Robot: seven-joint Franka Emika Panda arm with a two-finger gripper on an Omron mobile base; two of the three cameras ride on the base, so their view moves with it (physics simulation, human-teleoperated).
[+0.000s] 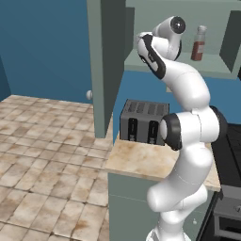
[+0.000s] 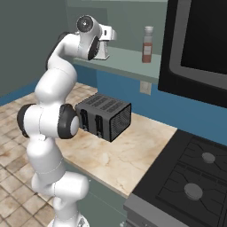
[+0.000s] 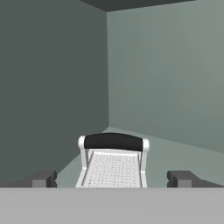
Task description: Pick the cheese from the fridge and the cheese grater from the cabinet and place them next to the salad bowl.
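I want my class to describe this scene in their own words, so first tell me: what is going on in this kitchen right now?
The white arm has reached up into the open wall cabinet. Its gripper is open, with the cheese grater standing on the shelf between the two fingertips, not yet gripped. A red-brown bottle stands further along the same shelf. Below, a toaster sits on the counter beside the stove.

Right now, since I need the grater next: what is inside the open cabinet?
The cheese grater stands on the cabinet shelf between the open gripper's fingertips. A red-filled bottle stands further along. The grater's base is hidden.
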